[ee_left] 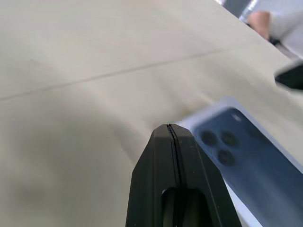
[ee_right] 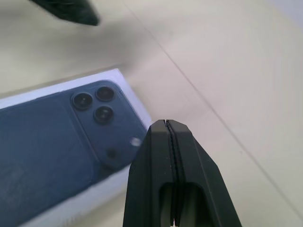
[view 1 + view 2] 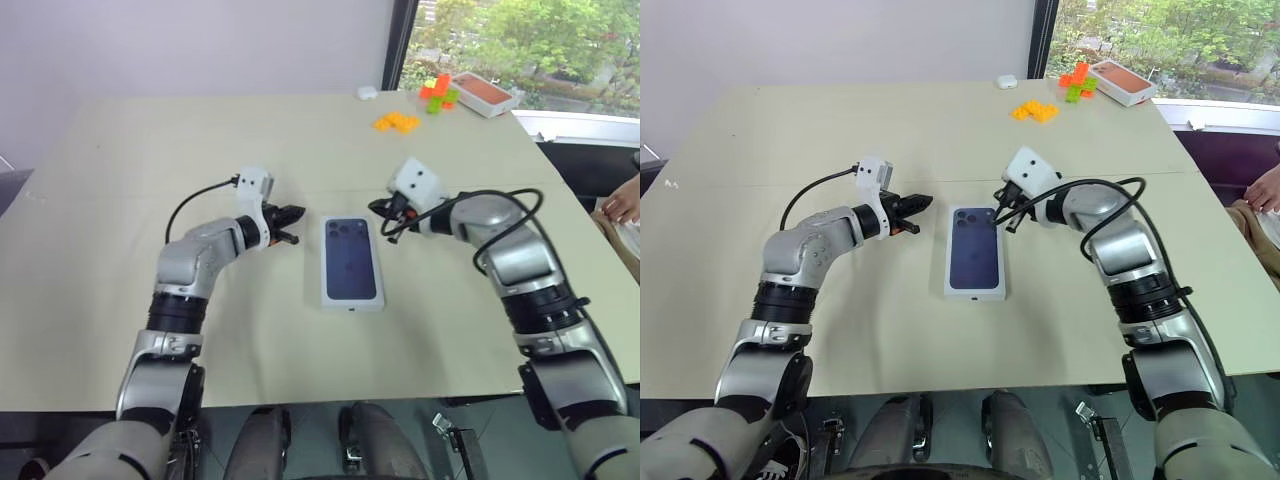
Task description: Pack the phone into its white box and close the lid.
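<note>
White cardboard shows around the edge of the lid [image 3: 352,262], which lies printed face up in the middle of the beige bench [image 3: 120,180], its dark blue phone picture with the camera cluster at the far end. Whether the lid sits on the white box cannot be told from these views; a white side wall shows beneath the printed face in the right wrist view, and no separate tray or loose phone is seen.

Both arms reach in from either side of the lid. The left gripper [image 3: 290,225] is just beside the lid's far left corner, apart from it, its black jaws pressed fully together with nothing between them; the left wrist view shows the two fingers [image 1: 176,156] meeting along a thin seam with the lid's corner just past them. The right gripper [image 3: 383,210] is near the far right corner of the lid, pointing toward it and down, its jaws likewise closed tight and empty, as the right wrist view shows with the camera print lying beside the tip.

At the far right of the bench lie yellow blocks [image 3: 396,122], an orange and green cluster of blocks [image 3: 438,94], a small white case [image 3: 367,93] and another white box with a reddish top [image 3: 484,92]. A person's hand [image 3: 625,203] rests at the right edge.
</note>
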Robot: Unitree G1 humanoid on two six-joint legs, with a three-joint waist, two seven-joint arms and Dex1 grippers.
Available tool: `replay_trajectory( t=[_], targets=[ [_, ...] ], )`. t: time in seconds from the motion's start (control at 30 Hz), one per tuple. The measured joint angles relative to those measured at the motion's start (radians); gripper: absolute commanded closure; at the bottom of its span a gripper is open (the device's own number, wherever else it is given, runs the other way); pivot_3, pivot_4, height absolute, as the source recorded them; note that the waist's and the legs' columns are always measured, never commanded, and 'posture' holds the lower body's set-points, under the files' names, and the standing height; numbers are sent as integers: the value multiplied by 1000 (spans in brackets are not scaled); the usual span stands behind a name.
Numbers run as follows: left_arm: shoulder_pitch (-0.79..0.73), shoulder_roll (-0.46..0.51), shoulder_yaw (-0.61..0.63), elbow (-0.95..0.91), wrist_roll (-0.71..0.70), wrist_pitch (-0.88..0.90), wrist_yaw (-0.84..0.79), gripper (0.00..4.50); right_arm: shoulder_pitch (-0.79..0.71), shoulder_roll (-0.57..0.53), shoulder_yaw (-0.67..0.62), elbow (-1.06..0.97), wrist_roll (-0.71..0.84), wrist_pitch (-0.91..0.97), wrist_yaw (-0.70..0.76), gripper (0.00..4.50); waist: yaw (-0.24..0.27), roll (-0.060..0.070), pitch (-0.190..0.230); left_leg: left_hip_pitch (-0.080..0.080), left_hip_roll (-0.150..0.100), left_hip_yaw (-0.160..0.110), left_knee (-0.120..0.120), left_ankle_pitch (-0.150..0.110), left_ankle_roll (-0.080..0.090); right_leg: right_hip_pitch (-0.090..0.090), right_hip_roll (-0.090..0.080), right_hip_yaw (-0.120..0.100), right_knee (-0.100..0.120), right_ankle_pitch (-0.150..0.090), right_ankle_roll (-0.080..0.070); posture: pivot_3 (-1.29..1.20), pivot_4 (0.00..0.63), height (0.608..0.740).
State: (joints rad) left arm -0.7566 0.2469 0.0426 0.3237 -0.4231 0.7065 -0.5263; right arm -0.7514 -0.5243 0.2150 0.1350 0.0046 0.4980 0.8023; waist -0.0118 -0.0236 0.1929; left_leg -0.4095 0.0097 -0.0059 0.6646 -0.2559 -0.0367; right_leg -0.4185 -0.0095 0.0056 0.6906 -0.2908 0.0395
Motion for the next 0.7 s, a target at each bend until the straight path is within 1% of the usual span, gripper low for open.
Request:
replay_trajectory(
  t=[0.13,0.27,0.4,0.5,0.63,0.7],
  targets=[
    [-43,-47,-8,91,18,-48,-4,4500,-3,49,39,44,-60,-20,-75,4482,0,0,0,0,0,0,0,0,0,-1,0,0,0,0,0,0,150,740],
    [-63,-78,-53,111,42,-69,-38,4500,7,63,80,85,-113,-46,-120,4482,-1,0,0,0,0,0,0,0,0,-1,0,0,0,0,0,0,150,740],
    [-37,-72,-113,92,67,-57,-85,4500,30,52,82,61,-120,-52,-101,4482,-3,0,0,0,0,0,-1,0,0,0,1,0,0,0,0,0,150,740],
    [-16,-35,-173,51,107,-57,-124,4500,46,34,83,39,-120,-48,-78,4482,-3,1,-1,3,0,0,0,0,0,2,1,0,1,0,0,0,150,740],
    [4,-30,-174,27,109,-26,-127,4500,61,34,83,25,-121,-32,-68,4482,-3,1,-1,13,0,0,-1,0,0,13,1,0,0,0,0,0,150,740],
    [22,-10,-176,-8,108,-8,-136,4500,67,29,83,7,-113,-23,-42,4482,-6,1,-1,16,0,0,-1,0,1,16,1,0,-1,0,0,0,150,740]
  ],
)
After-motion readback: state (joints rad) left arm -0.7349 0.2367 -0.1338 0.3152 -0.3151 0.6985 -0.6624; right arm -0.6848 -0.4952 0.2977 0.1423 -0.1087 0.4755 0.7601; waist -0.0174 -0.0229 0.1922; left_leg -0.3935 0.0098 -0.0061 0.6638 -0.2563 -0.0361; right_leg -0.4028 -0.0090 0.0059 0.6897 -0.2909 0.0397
